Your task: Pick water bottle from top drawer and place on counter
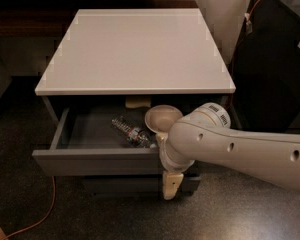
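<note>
Water bottle (132, 133) lies in open top drawer (97, 162), centre frame, right end just left of gripper. Gripper (171, 186) hangs at drawer front, lower centre; grip state: open.

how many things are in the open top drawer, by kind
water bottle: 1
beige bowl: 1
pale object at the back: 1
total: 3
The hand hangs over the front panel of the top drawer.

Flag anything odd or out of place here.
Nothing damaged or spilled. The water bottle lies diagonally on its side in the open top drawer beside a bowl. The gripper straddles the drawer front.
</note>
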`<move>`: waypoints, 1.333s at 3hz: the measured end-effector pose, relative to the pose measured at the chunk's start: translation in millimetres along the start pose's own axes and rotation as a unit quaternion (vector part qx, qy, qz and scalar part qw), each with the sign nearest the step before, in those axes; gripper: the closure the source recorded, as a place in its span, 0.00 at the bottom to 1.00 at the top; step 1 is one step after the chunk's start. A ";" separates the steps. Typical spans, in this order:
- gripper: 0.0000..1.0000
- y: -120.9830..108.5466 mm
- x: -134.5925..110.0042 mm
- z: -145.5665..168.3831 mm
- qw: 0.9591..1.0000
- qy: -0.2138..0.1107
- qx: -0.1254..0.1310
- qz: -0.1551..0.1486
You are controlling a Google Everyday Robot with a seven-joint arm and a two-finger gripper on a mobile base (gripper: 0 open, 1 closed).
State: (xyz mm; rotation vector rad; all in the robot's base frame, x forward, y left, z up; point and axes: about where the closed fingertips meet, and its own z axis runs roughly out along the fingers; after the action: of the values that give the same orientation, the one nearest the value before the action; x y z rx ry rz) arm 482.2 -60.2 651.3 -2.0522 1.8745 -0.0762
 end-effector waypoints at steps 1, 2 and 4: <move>0.00 -1.3 -13.5 -15.2 1.000 -0.010 -0.011 -0.010; 0.00 -21.6 -29.8 -34.3 0.999 -0.032 -0.026 -0.022; 0.00 -61.4 -37.4 -46.6 0.992 -0.100 -0.070 0.044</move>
State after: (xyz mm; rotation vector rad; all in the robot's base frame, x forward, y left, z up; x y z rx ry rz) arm 523.4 -31.0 720.5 -1.9805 1.8886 0.2808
